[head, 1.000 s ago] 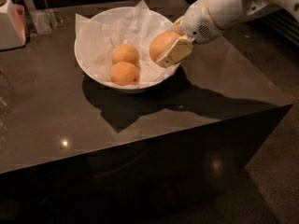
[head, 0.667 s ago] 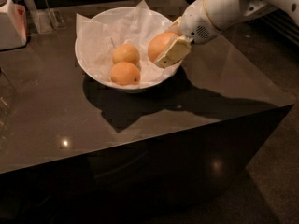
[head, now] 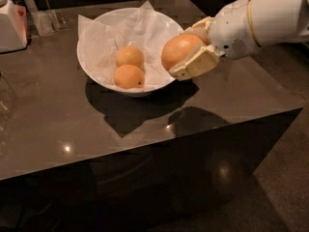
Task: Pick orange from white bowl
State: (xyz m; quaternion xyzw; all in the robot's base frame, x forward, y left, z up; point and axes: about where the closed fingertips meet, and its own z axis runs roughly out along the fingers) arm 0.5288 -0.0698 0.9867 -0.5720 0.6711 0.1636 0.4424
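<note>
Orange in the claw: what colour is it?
The orange is light orange, camera view; claw grips it at white bowl's right rim.

Dim overhead light; pincer (head: 185, 51) holding orange (head: 177, 48) by bowl (head: 145, 90) shadows glossy table (head: 58, 115).

Dark glossy table (head: 145, 129) is carrying the white bowl (head: 144, 90) at its far centre and a white appliance (head: 12, 25) far left; the gripper (head: 187, 47), clasping the orange (head: 176, 52), is hovering over the bowl's right rim.

Found bare table (head: 72, 129) in front of white bowl (head: 136, 91). Noted gripper (head: 190, 45) clamping orange (head: 177, 52) above bowl's right rim, two small fruits (head: 129, 57) inside bowl, white appliance (head: 10, 25) well left of bowl.
</note>
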